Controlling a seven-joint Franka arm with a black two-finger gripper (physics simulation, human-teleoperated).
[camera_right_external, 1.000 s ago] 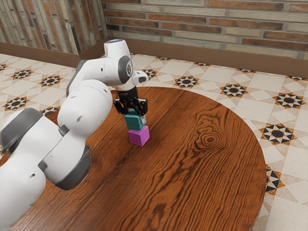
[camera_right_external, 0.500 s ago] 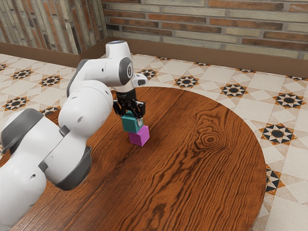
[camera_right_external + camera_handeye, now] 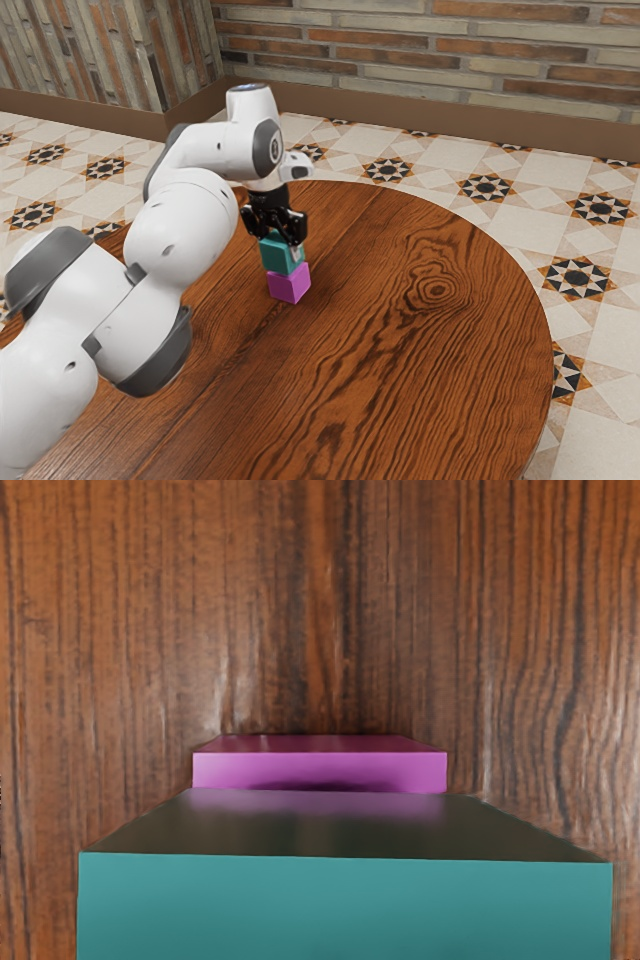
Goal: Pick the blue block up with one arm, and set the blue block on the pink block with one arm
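- Plainly teal, the blue block (image 3: 281, 257) sits stacked at 12 o'clock of the pink block (image 3: 289, 284), clamped by the gripper (image 3: 281, 240).
- Wood-grain desk (image 3: 420, 330); tiled floor (image 3: 600, 250), brick walls (image 3: 450, 50).

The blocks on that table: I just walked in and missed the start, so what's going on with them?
A single white robot arm is stacking two blocks on a round wooden table. Its tool is closed on the blue block, which looks teal, and holds it right on top of the pink block. The two blocks appear to meet, but the tool has not let go yet.
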